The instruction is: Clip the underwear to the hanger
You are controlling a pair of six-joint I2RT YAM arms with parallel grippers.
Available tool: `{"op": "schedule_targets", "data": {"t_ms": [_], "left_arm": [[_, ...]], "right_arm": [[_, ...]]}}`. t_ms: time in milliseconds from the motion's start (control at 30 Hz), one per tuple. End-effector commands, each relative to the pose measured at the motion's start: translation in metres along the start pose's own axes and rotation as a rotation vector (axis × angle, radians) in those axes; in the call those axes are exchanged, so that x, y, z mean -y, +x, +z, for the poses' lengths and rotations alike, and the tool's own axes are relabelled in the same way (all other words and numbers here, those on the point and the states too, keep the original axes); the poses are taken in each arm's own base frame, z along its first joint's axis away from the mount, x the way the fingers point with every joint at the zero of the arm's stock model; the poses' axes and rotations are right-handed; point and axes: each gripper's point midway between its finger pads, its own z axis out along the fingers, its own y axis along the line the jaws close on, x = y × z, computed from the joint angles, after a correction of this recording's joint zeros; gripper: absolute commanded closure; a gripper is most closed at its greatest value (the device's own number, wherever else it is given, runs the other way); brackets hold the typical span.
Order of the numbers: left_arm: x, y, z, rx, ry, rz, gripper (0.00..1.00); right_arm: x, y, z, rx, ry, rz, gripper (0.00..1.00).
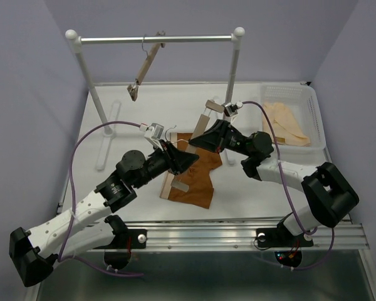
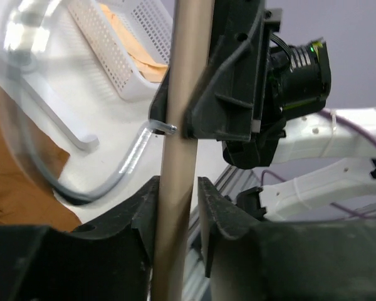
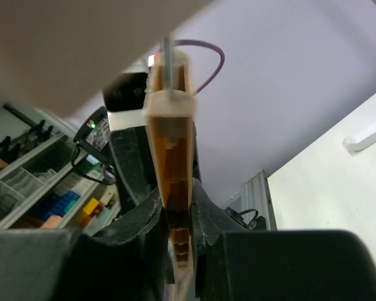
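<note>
As my left end effector [image 2: 177,195] is opening around the hanger and my right end effector [image 3: 177,202] is clamped on it, its bar slants between them over the underwear [image 1: 200,182] lying on the desk [image 1: 269,185].

The hanger [image 1: 206,118] sits over the underwear [image 1: 197,182], rack [image 1: 156,39] behind, basket [image 1: 314,116] far right.

you're in a robotics lab cell here, plain lavender panels [image 1: 25,94] boxing in a white table [image 1: 175,106], an aluminium rail [image 1: 200,233] along its near edge, and beyond it cluttered storage shelves [image 3: 22,182] stacked with coloured sorting bins [image 3: 62,204].
</note>
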Motion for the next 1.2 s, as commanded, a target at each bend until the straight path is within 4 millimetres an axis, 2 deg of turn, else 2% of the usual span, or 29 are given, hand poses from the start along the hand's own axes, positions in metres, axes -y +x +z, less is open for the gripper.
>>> {"op": "schedule_targets", "data": {"t_ms": [0, 33, 100, 133, 233, 367, 533, 667, 733, 767, 933, 1167], "left_arm": [[0.016, -0.025, -0.002, 0.059, 0.014, 0.029, 0.49], [0.016, -0.024, -0.003, 0.053, 0.016, 0.032, 0.33], [0.016, -0.023, -0.006, 0.043, 0.013, 0.033, 0.24], [0.016, -0.023, -0.007, 0.041, 0.011, 0.033, 0.13], [0.016, -0.022, -0.012, 0.038, 0.009, 0.031, 0.01], [0.014, -0.018, -0.017, 0.02, -0.003, 0.025, 0.01], [0.011, -0.004, -0.024, -0.035, 0.003, 0.024, 0.01], [0.009, 0.005, -0.027, -0.058, 0.017, 0.03, 0.01], [0.015, 0.01, -0.029, -0.081, 0.062, 0.045, 0.01], [0.015, 0.011, -0.03, -0.088, 0.063, 0.046, 0.01], [0.005, 0.01, -0.029, -0.093, 0.011, 0.052, 0.01], [-0.001, 0.01, -0.022, -0.11, -0.009, 0.059, 0.01]], "right_arm": [[-0.047, -0.014, 0.01, 0.022, -0.167, -0.228, 0.99], [-0.037, -0.014, 0.011, 0.017, -0.112, -0.211, 0.99], [-0.037, -0.019, 0.012, 0.025, -0.075, -0.244, 0.99], [-0.026, -0.02, 0.013, 0.028, -0.022, -0.251, 0.99], [-0.023, -0.019, 0.011, 0.015, 0.015, -0.269, 0.99], [-0.017, -0.028, 0.002, 0.022, 0.049, -0.263, 0.99], [-0.023, -0.031, -0.008, 0.008, 0.038, -0.24, 0.99], [-0.021, -0.044, -0.016, 0.026, 0.046, -0.231, 0.99], [-0.024, -0.048, -0.02, 0.02, 0.031, -0.223, 0.99], [-0.027, -0.045, -0.019, -0.006, 0.013, -0.219, 0.99], [-0.046, -0.037, -0.019, -0.07, -0.066, -0.212, 0.99], [-0.056, -0.041, -0.02, -0.086, -0.092, -0.223, 0.99]]}}
